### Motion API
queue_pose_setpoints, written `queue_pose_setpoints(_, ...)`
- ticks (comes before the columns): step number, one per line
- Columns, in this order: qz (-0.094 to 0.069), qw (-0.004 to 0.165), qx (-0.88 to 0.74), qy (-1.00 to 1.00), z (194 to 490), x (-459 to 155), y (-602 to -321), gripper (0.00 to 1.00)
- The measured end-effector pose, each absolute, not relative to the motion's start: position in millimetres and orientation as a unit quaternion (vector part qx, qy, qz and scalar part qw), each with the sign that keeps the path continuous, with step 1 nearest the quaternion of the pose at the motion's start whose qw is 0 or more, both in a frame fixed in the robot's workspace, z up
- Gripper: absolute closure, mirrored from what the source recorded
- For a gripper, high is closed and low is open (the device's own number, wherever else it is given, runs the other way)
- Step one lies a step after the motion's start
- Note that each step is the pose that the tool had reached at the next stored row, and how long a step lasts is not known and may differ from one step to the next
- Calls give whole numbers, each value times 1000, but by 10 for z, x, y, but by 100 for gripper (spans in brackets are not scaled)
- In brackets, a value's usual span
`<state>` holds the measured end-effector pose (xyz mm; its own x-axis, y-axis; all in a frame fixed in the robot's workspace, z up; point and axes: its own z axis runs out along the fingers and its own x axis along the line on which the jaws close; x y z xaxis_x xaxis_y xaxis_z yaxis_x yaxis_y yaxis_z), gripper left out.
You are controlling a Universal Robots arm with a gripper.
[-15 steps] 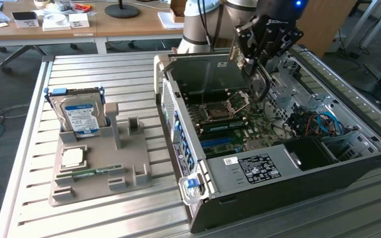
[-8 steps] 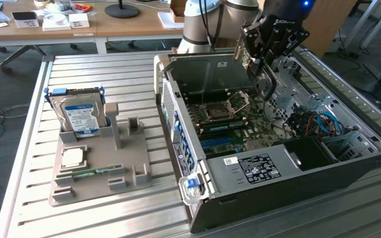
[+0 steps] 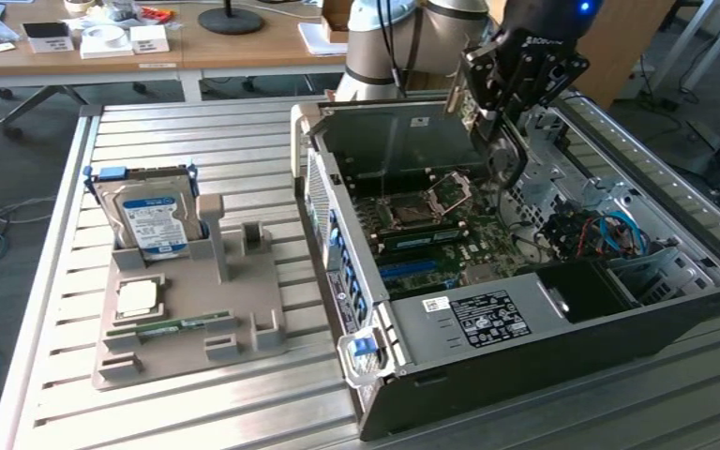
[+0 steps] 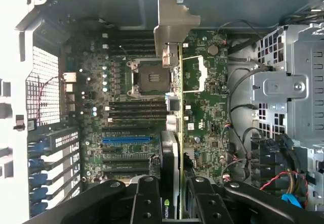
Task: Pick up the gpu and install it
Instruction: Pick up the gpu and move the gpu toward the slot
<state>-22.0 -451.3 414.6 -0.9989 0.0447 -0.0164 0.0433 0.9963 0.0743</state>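
Slatted metal counter [image 3: 210, 131] carries an open computer case [image 3: 561, 328]. Over it the end effector [image 4: 174, 196], partly closed, clamps the gpu [image 4: 169, 153] on edge, above the motherboard [image 4: 212, 113] and not yet seated. The wrist view looks along the card's edge to its silver bracket [image 4: 174, 24]. The exterior view takes in a hard drive [image 3: 154, 220] beside the case.

I hold 1 gpu [image 4: 169, 153] in my gripper [image 4: 174, 196], my fingers clamped on its 2 flat faces at one end. In the wrist view it shows edge-on: a thin card with a green board edge, a dark black cooler face and a bent silver bracket at the end farthest from me. It reaches straight out from my fingers toward the motherboard [image 4: 126, 133] in the open case.
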Motion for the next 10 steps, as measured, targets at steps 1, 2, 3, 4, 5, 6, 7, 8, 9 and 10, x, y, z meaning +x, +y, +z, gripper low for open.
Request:
queue_pose_setpoints(1, 37, 9, 22, 999, 4146, -196, -4513, 73)
queue_pose_setpoints(2, 37, 9, 22, 999, 4146, -165, -4513, 73)
queue_pose_setpoints(3, 37, 9, 22, 999, 4146, -134, -4513, 73)
queue_pose_setpoints(4, 37, 9, 22, 999, 4146, -105, -4513, 73)
queue_pose_setpoints(5, 37, 9, 22, 999, 4146, -74, -4513, 73)
queue_pose_setpoints(6, 37, 9, 22, 999, 4146, -37, -4513, 73)
queue_pose_setpoints(7, 37, 9, 22, 999, 4146, 2, -4513, 73)
queue_pose_setpoints(8, 37, 9, 22, 999, 4145, 42, -4513, 73)
queue_pose_setpoints(9, 37, 9, 22, 999, 4145, 83, -4513, 73)
queue_pose_setpoints(10, 37, 9, 22, 999, 4145, 119, -4512, 73)
